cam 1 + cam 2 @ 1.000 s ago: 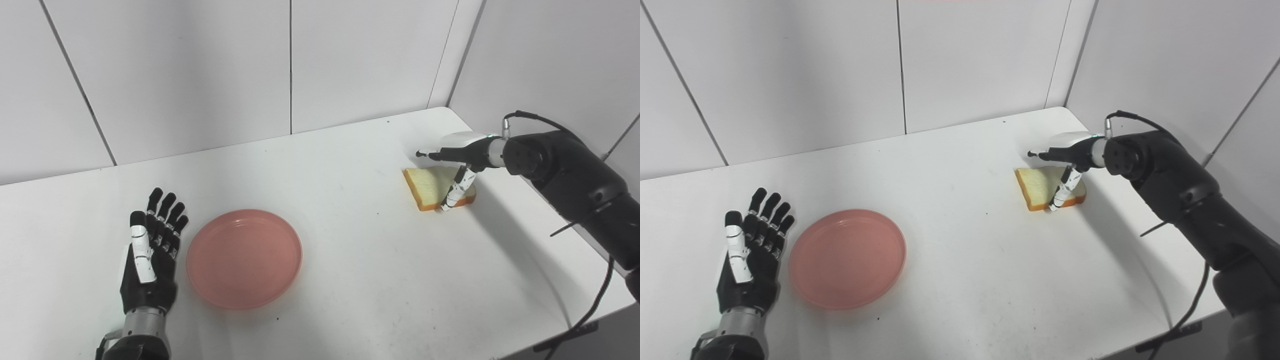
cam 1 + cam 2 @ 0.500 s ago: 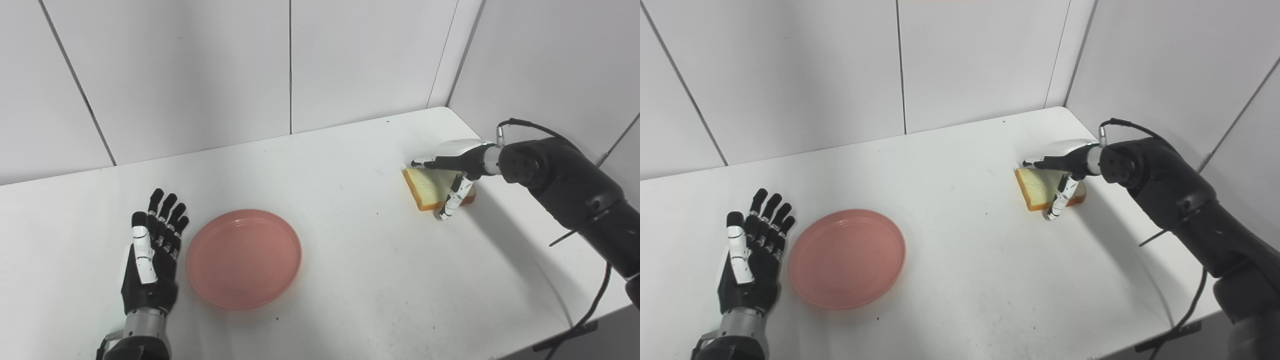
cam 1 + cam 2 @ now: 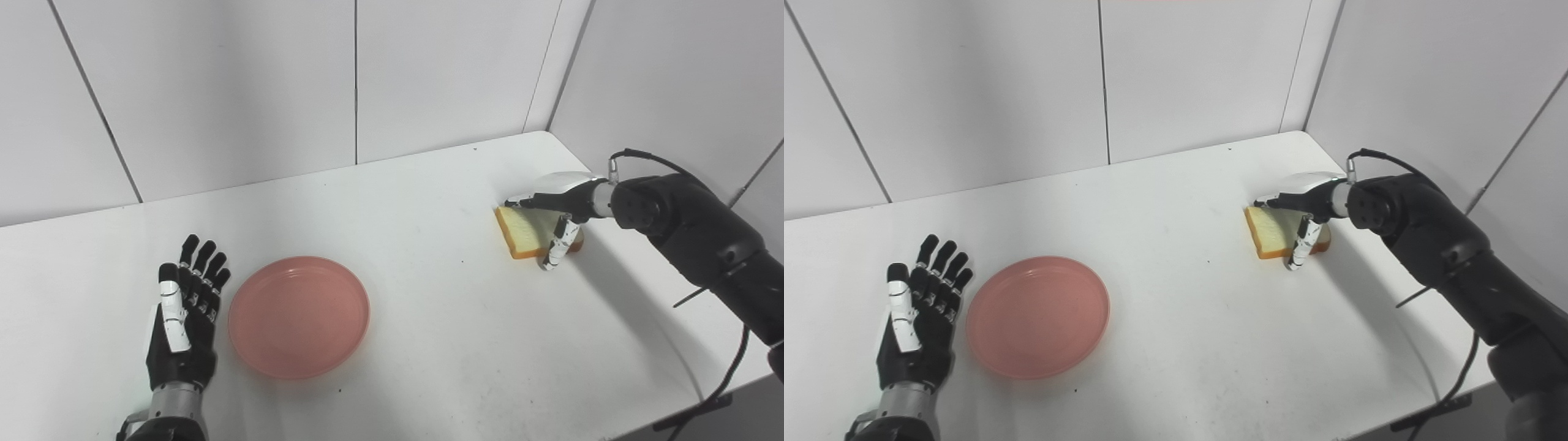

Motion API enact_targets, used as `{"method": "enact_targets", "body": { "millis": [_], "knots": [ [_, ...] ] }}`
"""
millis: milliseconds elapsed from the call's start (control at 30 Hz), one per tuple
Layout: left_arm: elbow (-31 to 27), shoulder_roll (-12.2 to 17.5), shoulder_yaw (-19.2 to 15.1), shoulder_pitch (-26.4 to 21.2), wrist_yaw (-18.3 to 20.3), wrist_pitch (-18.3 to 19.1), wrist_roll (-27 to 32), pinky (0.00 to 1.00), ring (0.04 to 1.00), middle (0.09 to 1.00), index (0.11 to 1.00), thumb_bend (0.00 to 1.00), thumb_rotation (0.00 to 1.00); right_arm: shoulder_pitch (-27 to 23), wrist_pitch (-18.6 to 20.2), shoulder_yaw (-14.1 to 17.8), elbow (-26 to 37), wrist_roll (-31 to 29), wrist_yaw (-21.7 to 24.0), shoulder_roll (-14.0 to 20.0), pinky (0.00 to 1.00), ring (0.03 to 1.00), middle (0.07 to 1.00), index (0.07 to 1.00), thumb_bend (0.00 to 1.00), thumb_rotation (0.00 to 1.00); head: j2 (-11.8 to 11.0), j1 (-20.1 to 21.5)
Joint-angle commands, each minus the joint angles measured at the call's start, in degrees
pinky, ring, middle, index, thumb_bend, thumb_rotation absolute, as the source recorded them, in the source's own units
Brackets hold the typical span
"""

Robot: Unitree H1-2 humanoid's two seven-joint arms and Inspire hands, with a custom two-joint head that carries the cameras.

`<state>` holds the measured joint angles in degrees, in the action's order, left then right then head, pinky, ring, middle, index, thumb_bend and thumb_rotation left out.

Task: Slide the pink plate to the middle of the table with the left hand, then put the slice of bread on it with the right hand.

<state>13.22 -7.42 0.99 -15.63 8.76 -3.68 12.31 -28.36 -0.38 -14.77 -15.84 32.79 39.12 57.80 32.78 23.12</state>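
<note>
The round pink plastic plate (image 3: 299, 316) sits at our table's seven o'clock, beside our spread, empty left hand (image 3: 184, 318). At two o'clock, our right hand (image 3: 554, 214) straddles the tan-crusted slice of bread (image 3: 527, 231), fingers above, thumb at its near edge; grip not yet sure, placing remains.

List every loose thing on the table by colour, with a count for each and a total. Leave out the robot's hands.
Pink: 1, the pink plate
Tan: 1, the slice of bread
Total: 2
</note>
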Motion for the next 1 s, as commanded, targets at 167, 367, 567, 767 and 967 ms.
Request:
{"method": "enact_targets", "body": {
  "millis": [167, 367, 567, 767, 967],
  "knots": [
    [-2.04, -0.22, 0.36, -1.02, 0.05, -0.54, -0.08, 0.95, 0.94, 0.956, 0.949, 0.67, 1.0, -0.67, 1.17, 1.61, 0.78, 2.8, -4.44, 0.68, 0.77, 0.885, 0.905, 0.912, 0.86, 0.07, 0.18, 0.03],
    [-2.26, -0.42, 0.27, -0.98, -0.33, -0.14, 0.04, 0.94, 0.936, 0.947, 0.936, 0.68, 1.0, -0.26, 0.95, 2.41, 0.09, 2.87, -5.75, 0.07, 0.74, 0.888, 0.917, 0.899, 0.83, 0.06, 0.18, 0.03],
    [-2.22, -0.14, 0.46, -0.98, 0.03, -0.5, 0.09, 0.95, 0.943, 0.955, 0.943, 0.67, 1.0, 0.22, 0.26, 3.61, -0.66, 2.42, -7.28, -0.82, 0.65, 0.792, 0.871, 0.877, 0.83, 0.03, 0.34, 0.13],
    [-2.55, -0.16, 0.46, -0.91, -0.08, -0.24, 0.22, 0.95, 0.945, 0.956, 0.945, 0.67, 1.0, 0.84, 0.08, 4.46, -0.06, 1.77, -8.82, -1.33, 0.57, 0.693, 0.82, 0.819, 0.8, 0.02, 0.48, 0.1],
    [-2.66, -0.17, 0.46, -0.89, -0.15, 0.0, 0.22, 0.95, 0.944, 0.955, 0.946, 0.68, 1.0, 1.08, -0.8, 4.54, 0.11, 1.73, -10.61, -1.42, 0.53, 0.632, 0.769, 0.756, 0.77, 0.02, 0.48, 0.1]
  ]
}}
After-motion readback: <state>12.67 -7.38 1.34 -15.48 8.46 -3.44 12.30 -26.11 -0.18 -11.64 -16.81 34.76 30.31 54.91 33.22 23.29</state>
